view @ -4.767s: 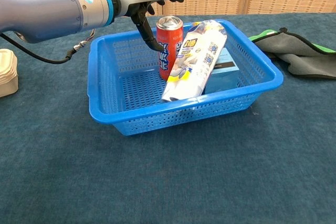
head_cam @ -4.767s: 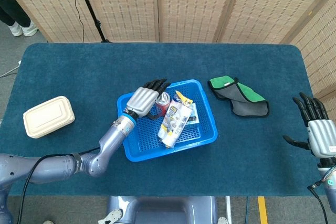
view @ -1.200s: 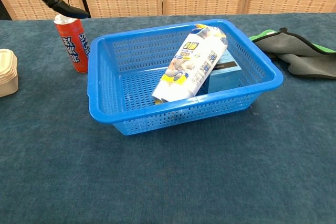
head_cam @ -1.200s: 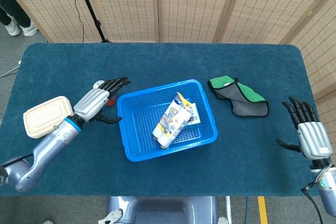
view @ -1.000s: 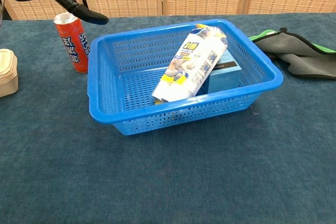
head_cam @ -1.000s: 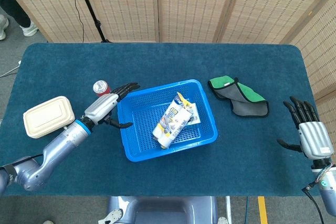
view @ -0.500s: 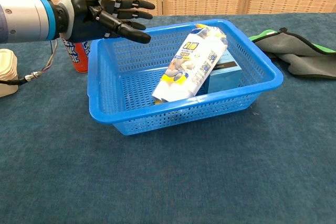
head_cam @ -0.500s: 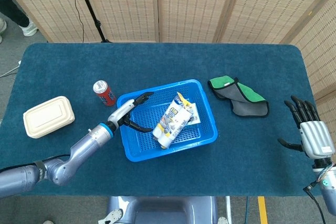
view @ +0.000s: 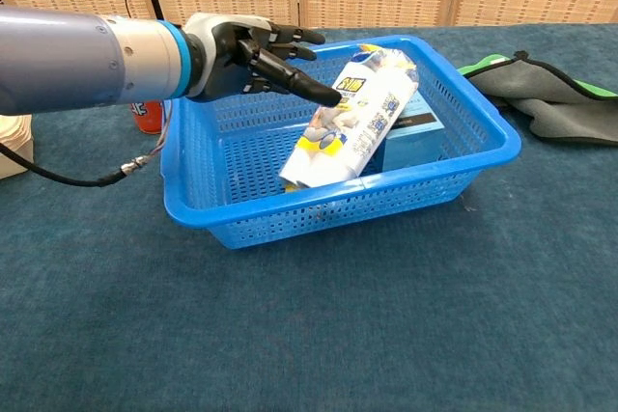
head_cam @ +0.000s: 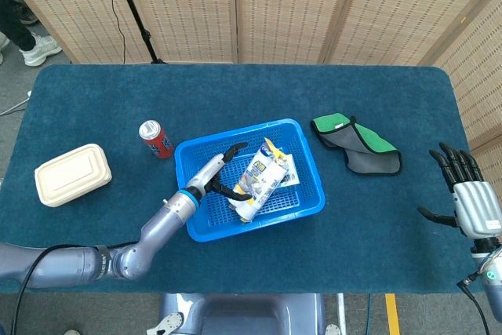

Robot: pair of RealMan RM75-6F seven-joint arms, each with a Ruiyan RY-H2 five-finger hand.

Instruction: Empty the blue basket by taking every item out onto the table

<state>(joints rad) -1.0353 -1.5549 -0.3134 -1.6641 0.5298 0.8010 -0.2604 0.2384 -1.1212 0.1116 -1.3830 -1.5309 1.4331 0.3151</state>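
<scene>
Print on the white-and-yellow snack bag (view: 355, 123) is too small to read, and so is the red can's (head_cam: 155, 139) label out on the counter (head_cam: 94, 100). The left hand (view: 246, 57) reaches over the blue basket (view: 193, 209), fingers (view: 307, 86) spread and empty, tips just beside the bag lying propped inside. The right hand (head_cam: 471, 202) hangs open off the counter's edge, fingers wide apart.

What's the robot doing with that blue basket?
It is emptying the blue basket onto the table. The left robot hand is open and reaching into the basket toward the snack bag, which leans on a blue box under it. A red can already stands on the table beside the basket. The right robot hand waits open at the table's edge, holding nothing.
</scene>
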